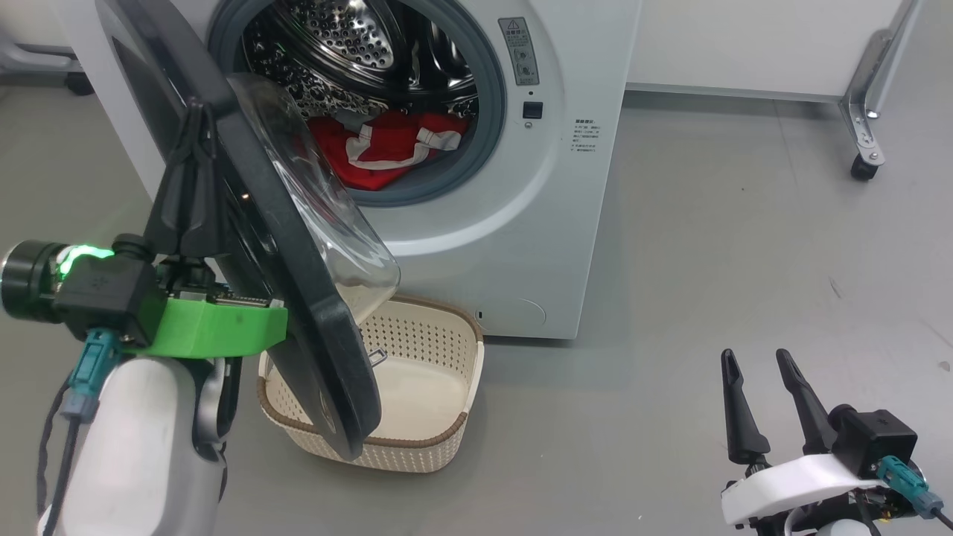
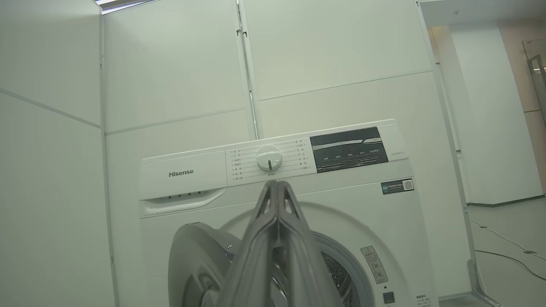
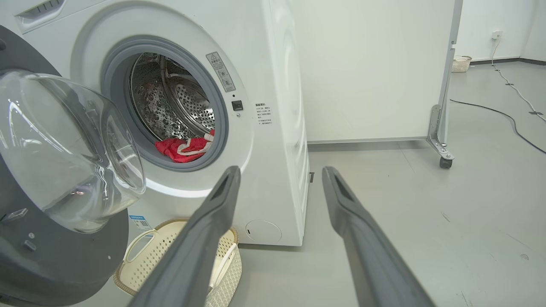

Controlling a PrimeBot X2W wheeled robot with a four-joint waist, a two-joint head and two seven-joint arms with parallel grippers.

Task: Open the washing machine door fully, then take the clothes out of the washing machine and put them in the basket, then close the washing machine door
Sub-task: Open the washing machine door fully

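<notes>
My left gripper has its fingers pressed flat together with nothing between them. They stand upright alongside the outer face of the washing machine door, close to its black rim. I cannot tell whether they actually bear on it. I read that closed, blade-like shape as deliberate: a thin stiff edge to guide the door rather than grab it.

The door stands swung out to my left but not fully back, and its glass bowl hangs directly over the basket. The basket sits on the floor just in front of the washing machine, below the opening, so lifted laundry has a short drop. For now the door covers much of it, which is why I judge the opening step unfinished.

The clothes lie in the bottom of the steel drum, a red heap with white trim just behind the grey gasket.

My right gripper waits low at the right, well apart from the machine. Its fingers are spread wide and empty, aimed forward past the machine's right side and ready to reach for the garment once the way is clear.
</notes>
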